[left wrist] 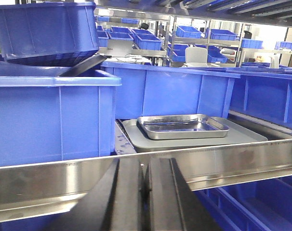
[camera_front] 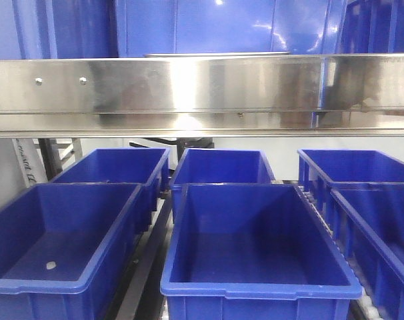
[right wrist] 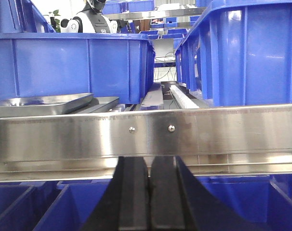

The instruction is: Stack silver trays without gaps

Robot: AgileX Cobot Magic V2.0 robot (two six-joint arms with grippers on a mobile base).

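We start on the left wrist view, where our left pincer (left wrist: 145,202) sits at the bottom of the picture, its two dark fingers pressed together with nothing between them. Directly ahead of it runs the brushed-steel rack beam (left wrist: 223,163), crossing the whole view. Up and left of the pincer stands a big blue bin (left wrist: 49,120), with another blue bin (left wrist: 45,29) tipped on top of it. Beyond the beam, ahead and a touch right of the fingers, there is our silver tray (left wrist: 183,126), shiny, resting flat on a wider grey tray (left wrist: 242,135) between the bins.

Over to the right wrist view: our right pincer (right wrist: 148,202) is closed as well, fingers together, gripping nothing. The rack beam (right wrist: 184,134) lies straight ahead of it. Up and far left of this pincer we catch the edge of a silver tray (right wrist: 40,102) on the shelf behind the beam. A tall blue bin wall (right wrist: 252,48) rises ahead on the right.

From the front view, we see the beam (camera_front: 202,93), open blue bins (camera_front: 255,247) below it, and more blue bins and a thin silver tray rim above it; neither pincer appears there.
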